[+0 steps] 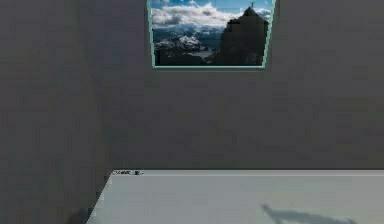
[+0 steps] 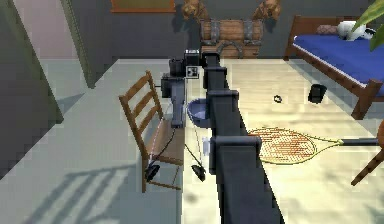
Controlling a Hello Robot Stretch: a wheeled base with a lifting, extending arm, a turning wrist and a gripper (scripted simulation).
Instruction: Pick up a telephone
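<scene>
A grey wall (image 1: 200, 110) is seen across the forward view, and below it the pale top of a desk (image 1: 200, 200). A framed picture of mountains (image 1: 210, 32) is hung high on that wall.

In the arm side view a bed (image 2: 335, 48) with a blue cover is seen at the upper right, standing on a pale floor (image 2: 320, 190). The dark arm (image 2: 232, 150) is stretched from the bottom edge toward the far wall. A wooden chair (image 2: 148, 110) is placed left of the arm. A tennis racket (image 2: 285, 146) is laid flat on the floor right of the arm. A blue bowl (image 2: 197, 112) is seen just beside the arm's left.

The tool (image 2: 178, 70) is found at the arm's far end, with dark shapes at and behind it, so whether anything is held cannot be told.

One small dark object (image 2: 317, 93) is set near the bed. Whether this is the telephone cannot be told.
</scene>
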